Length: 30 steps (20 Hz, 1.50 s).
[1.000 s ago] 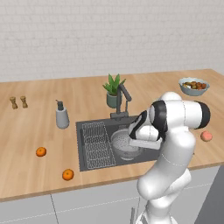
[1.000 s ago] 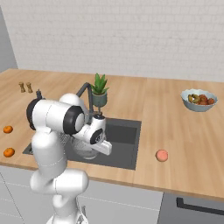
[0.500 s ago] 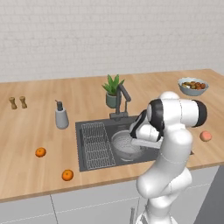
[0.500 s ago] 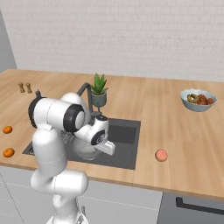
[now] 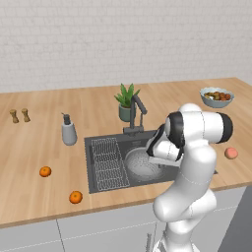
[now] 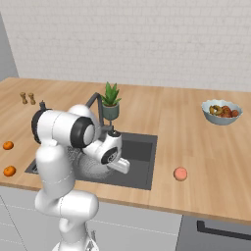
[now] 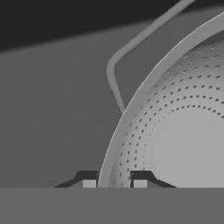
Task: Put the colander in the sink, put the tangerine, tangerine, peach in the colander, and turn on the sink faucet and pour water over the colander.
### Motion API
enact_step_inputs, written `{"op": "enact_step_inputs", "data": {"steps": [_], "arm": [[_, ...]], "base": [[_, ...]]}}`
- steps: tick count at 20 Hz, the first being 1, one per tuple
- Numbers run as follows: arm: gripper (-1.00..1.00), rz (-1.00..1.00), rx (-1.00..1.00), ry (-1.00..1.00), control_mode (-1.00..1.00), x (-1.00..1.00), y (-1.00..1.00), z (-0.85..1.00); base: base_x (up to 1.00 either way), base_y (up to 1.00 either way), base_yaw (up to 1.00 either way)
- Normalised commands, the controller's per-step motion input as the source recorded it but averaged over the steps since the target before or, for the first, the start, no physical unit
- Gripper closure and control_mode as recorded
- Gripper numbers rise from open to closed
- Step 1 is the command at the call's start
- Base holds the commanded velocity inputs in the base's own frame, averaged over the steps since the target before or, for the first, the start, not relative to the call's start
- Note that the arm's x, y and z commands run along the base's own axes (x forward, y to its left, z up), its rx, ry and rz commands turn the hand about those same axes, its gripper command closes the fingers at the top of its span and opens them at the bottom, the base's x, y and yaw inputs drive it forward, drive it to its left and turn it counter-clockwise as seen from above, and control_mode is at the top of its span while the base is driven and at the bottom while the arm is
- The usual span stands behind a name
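My gripper (image 7: 114, 183) is open around the rim of the colander (image 5: 142, 165), which sits low in the sink (image 5: 103, 142) at the centre of the left base view, though I can't quite tell if it rests on the floor; I should lift straight up. The faucet (image 5: 136, 112) stands just behind my wrist, the tangerines (image 5: 45, 171) lie lower left, and the peach (image 5: 231, 153) right.

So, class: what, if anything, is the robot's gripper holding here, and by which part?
The gripper holds nothing; it is open around the colander's rim, one fingertip on each side of the rim's edge, with the colander down in the sink.
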Motion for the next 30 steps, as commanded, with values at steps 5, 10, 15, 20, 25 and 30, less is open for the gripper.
{"op": "enact_step_inputs", "data": {"steps": [5,10,15,20,25,30], "arm": [[-1.00,0.00,-0.01,-0.10,-1.00,0.00,0.14,0.07],[-1.00,0.00,0.00,-0.03,-1.00,-0.02,0.00,0.24],[-1.00,0.00,0.00,-0.01,-1.00,-0.12,-0.22,0.45],[-1.00,-0.02,0.00,0.00,-1.00,-0.10,-0.33,0.67],[-1.00,0.00,0.00,0.00,-1.00,-0.12,-0.34,0.79],[-1.00,-0.01,0.00,0.00,-1.00,-0.33,-0.42,0.72]], "base": [[0.00,0.00,0.00],[0.00,0.00,0.00],[0.00,0.00,0.00],[0.00,0.00,0.00],[0.00,0.00,0.00],[0.00,0.00,0.00]]}}
